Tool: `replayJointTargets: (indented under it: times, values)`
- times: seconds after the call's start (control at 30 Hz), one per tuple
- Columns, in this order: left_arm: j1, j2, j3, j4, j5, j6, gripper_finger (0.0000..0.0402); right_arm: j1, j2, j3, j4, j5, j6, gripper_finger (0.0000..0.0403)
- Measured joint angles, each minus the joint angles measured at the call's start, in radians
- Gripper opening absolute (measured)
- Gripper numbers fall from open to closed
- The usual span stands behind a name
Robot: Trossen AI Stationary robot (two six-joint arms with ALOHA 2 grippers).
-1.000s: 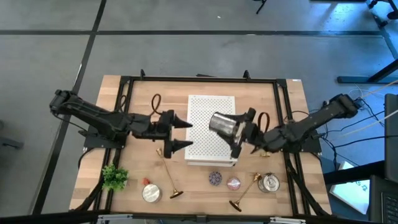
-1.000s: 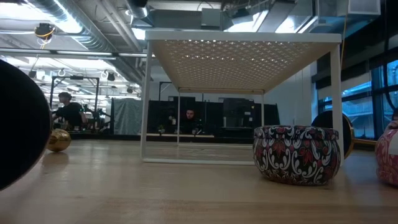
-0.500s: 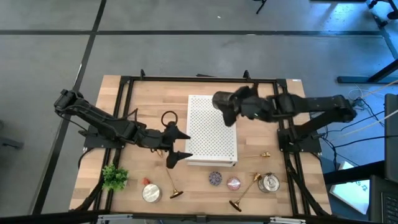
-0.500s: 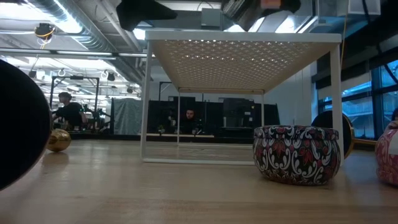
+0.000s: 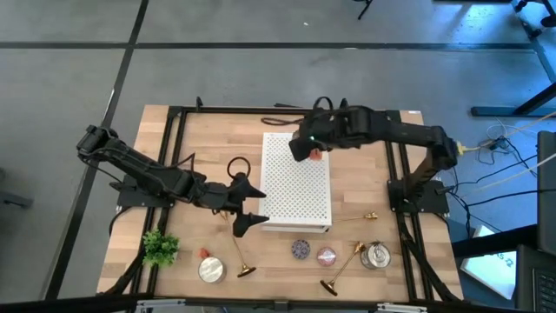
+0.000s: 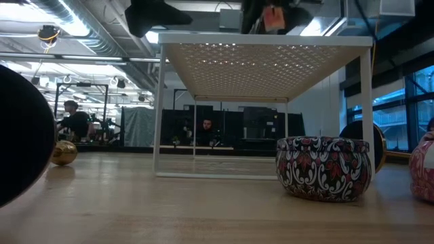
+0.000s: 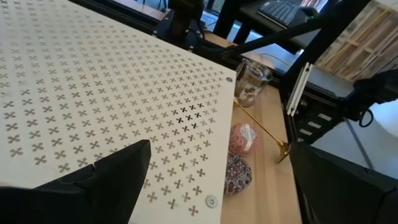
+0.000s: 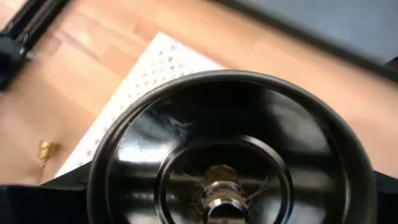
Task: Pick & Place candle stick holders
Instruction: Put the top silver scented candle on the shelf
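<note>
Two gold candle stick holders lie on their sides on the table near its front edge, one at the left and one at the right; the right one also shows in the left wrist view. My left gripper is open and empty at the near left corner of the white perforated stand. My right gripper hovers over the stand's far part with a dark shiny round dish that has a metal hub. Its fingers are hidden. My right gripper carries the dark round dish lifted clear above the stand. The dish fills the right wrist view, its hollow side toward the camera, and hides the fingers. Which part they hold cannot be told.
Along the front edge lie two silver tins, a purple disc, a pink disc and a small green plant. A small gold piece lies right of the stand. A patterned tin stands close in the low view.
My right gripper has swung from the stand's right side toward the table's far edge, carrying the dark dish, which has turned with it, over the stand's far part. My left gripper has shifted a little toward the near edge, staying open.
</note>
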Motion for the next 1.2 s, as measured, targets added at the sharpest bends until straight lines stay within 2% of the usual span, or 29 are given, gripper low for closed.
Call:
replayJointTargets:
  times: [0.13,0.23,0.43,0.93,1.2]
  values:
    - [-0.019,0.000,0.000,-0.021,-0.002,-0.002,0.0381,-0.077,0.014,0.000,-0.040,-0.169,0.000,0.0354]
    - [-0.031,0.000,0.000,-0.023,-0.002,-0.002,0.0381,-0.118,0.011,0.001,-0.077,-0.225,0.012,0.0354]
    - [-0.035,0.000,0.000,-0.039,-0.009,-0.002,0.0381,-0.173,0.005,0.001,-0.201,-0.223,0.076,0.0354]
    - [-0.035,0.000,0.000,-0.051,-0.116,-0.029,0.0381,-0.148,0.013,-0.001,-0.055,-0.191,0.239,0.0354]
    - [-0.034,0.000,0.000,-0.062,-0.109,-0.045,0.0381,-0.149,0.025,0.000,-0.128,-0.218,0.282,0.0354]
